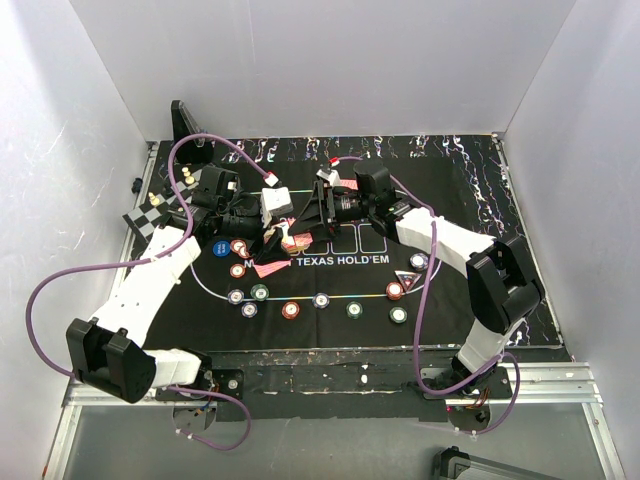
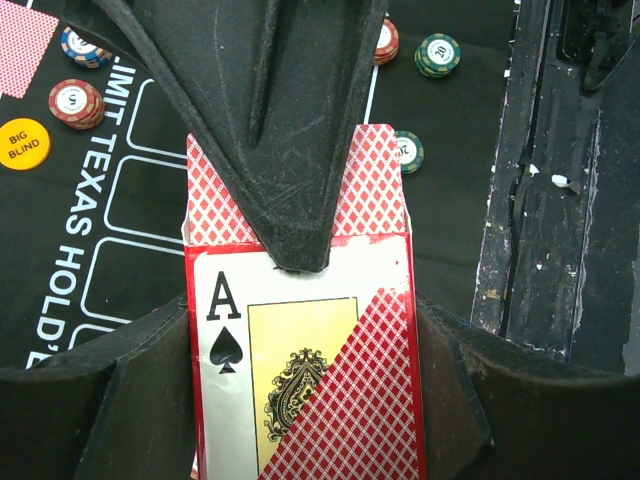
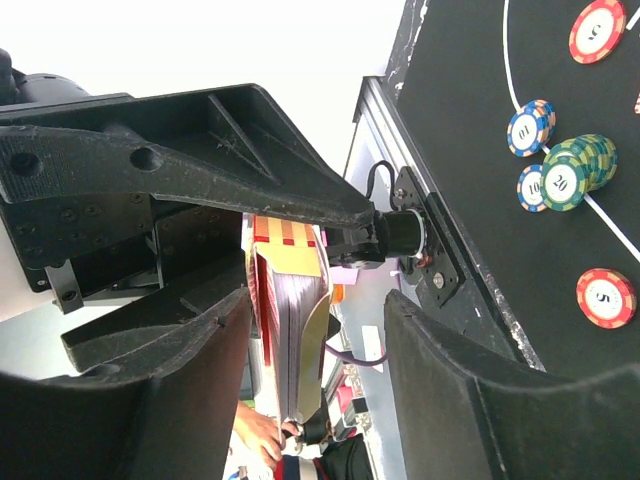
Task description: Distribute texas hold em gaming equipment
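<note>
Scene: Two arms are pictured meeting over the black Texas Hold'em mat (image 1: 480, 260), just above its printed title.
Card deck: The card deck (image 2: 300, 400), with an ace of spades on its face and its red-patterned flap raised, is held off the mat, clamped side to side by the left gripper (image 2: 300, 350).
Right gripper: The right gripper (image 3: 315, 310) is set astride the deck's top with its jaws apart. One finger (image 2: 280, 150) is laid across the face, and a gap is seen on the other side.
Already laid out: Poker chips (image 1: 290, 309) are spread in an arc along the mat's near line. The blue button (image 2: 24, 143) and a red-backed card (image 1: 268, 266) lie on the left half, and the dark triangular marker (image 1: 405, 281) on the right.
Step in hand: Dealing is judged to be under way, with a card about to be drawn from the deck.
Next move: The jaws are to be closed on a single card, which is then to be slid clear while the deck is gripped firmly by the left.
</note>
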